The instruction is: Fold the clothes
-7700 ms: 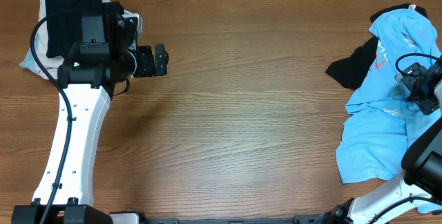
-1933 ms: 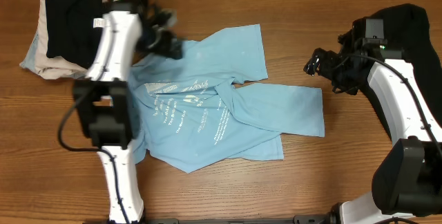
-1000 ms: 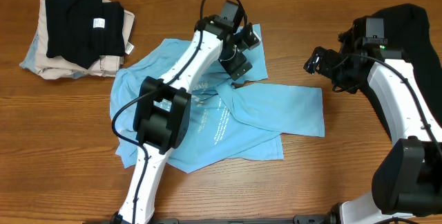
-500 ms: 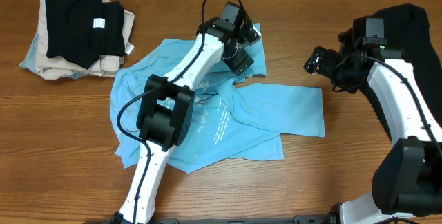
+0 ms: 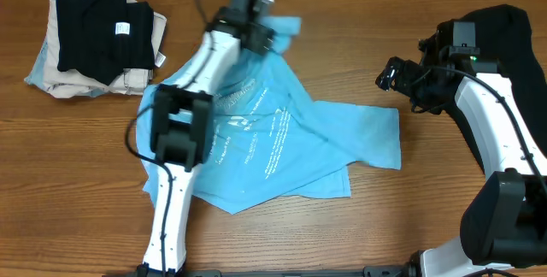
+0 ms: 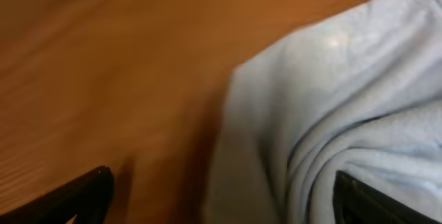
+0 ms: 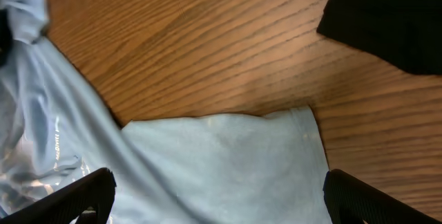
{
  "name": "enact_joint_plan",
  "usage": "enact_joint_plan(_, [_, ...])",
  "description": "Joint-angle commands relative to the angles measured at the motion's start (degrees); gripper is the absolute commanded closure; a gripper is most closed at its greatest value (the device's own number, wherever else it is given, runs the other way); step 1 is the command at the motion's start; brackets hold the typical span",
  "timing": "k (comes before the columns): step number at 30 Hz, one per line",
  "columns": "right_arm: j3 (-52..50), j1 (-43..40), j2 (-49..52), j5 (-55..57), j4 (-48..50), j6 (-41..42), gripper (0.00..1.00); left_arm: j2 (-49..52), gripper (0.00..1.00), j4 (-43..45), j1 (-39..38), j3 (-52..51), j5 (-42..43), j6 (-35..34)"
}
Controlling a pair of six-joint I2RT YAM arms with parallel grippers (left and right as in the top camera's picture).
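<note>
Left arm reaches to the far side of the surface (image 5: 385, 217), its gripper (image 5: 263, 31) blurred with motion at the far tip of the light blue T-shirt (image 5: 282, 140). In the left wrist view the jaws stand apart, with bunched blue cloth lying against the right-hand finger (image 6: 376, 198) and bare wood on the other side, so nothing looks clamped. Overhead, the shirt rises to a peak at that gripper. The rest of it lies mid-surface, lettering up, rumpled, with one flap overlapping the body on the side toward the right arm. Right gripper (image 5: 389, 79) hangs over bare wood just beside the shirt's edge. Its jaws are apart and empty, and the right wrist view shows a straight blue hem below them. A black garment (image 5: 504, 25) is heaped at the far right, behind the right arm and apart from the shirt. A stack of folded clothes (image 5: 94, 42) sits at the far left, dark piece on top. Judgement: the step in hand is spreading the shirt flat, and no fold has been made yet. The next move probably calls for the right jaws to come down on the near hem or flap and draw it outward, while the left takes a firm pinch on the far tip, so that the overlap opens and the shirt lies flat before any crease.
</note>
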Motion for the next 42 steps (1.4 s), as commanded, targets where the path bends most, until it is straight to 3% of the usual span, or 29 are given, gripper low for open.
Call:
enact_joint_plan(1, [-0.37,-0.02,-0.11,-0.07,0.50,0.17,0.00,3.23,0.00,-0.70,5.55,5.40,-5.90,-5.90])
enact_joint_plan(7, [-0.37,-0.02,0.04,-0.09,0.59,0.17,0.00,3.23,0.00,-5.38,9.66,16.76,-2.97,-6.88])
enact_joint_plan(15, [-0.50,1.09,0.09,-0.48,-0.74,0.00,0.00,2.56,0.00,-22.77,8.81,32.89,-2.45,-5.46])
enact_joint_plan(20, [-3.15,4.00,0.20,4.24,-2.84,1.90,0.09,1.81,0.00,-38.49,8.20,45.40,-2.43,-8.68])
enact_joint_plan(23, [-6.27,5.01,0.20,5.57,-3.13,4.72,0.20,1.81,0.00,-46.01,8.17,53.33,-1.92,-9.53])
enact_joint_plan(29, [-13.75,5.07,0.17,4.17,1.27,5.88,0.30,-2.73,0.00,-51.91,8.17,53.40,0.59,-9.53])
enact_joint_plan(34, [-17.16,6.27,0.20,-0.11,8.55,0.42,0.36,-3.28,0.00,-54.82,8.17,53.40,0.61,-9.75])
enact_joint_plan(37, [-19.12,7.45,0.20,0.20,12.98,-1.46,0.36,-3.28,0.01,-55.41,8.17,53.37,0.59,-9.75])
enact_joint_plan(42, [-19.47,7.89,0.20,3.41,15.19,-1.57,0.46,-3.28,0.01,-55.43,8.17,53.37,0.59,-9.73])
